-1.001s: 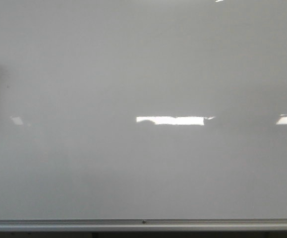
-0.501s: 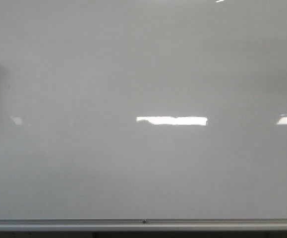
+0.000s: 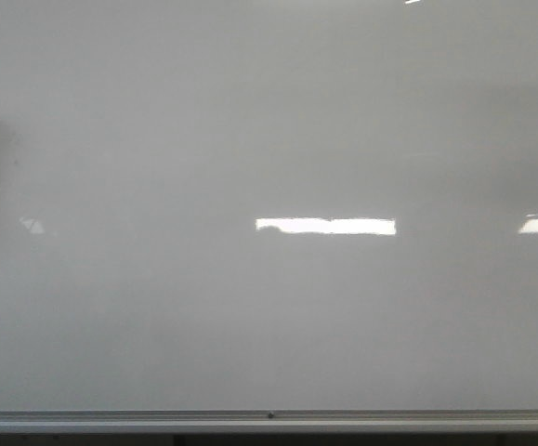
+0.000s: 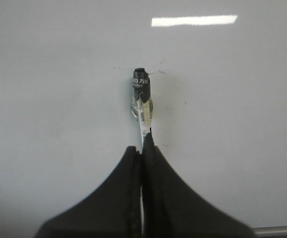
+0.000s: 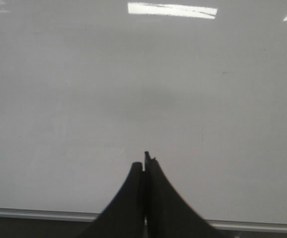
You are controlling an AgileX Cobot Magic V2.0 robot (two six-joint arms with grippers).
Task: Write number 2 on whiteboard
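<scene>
Left claw point(image 4: 142, 148) grasps a black-capped marker point(image 4: 141, 96) that points at the whiteboard point(image 3: 269, 139). Right claw point(image 5: 144, 166) is clenched and holds nothing. No drawn digit shows on the board, whose silver rail point(image 3: 157, 420) runs along its lower edge.

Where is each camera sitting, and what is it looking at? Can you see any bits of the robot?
Front view: faces forward at the whiteboard and its rail; no robot parts show.
Left wrist view: on the left arm, facing the board; the left end effector is shut on a marker.
Right wrist view: on the right arm, facing the board; the right end effector is shut.
All share the whiteboard.
</scene>
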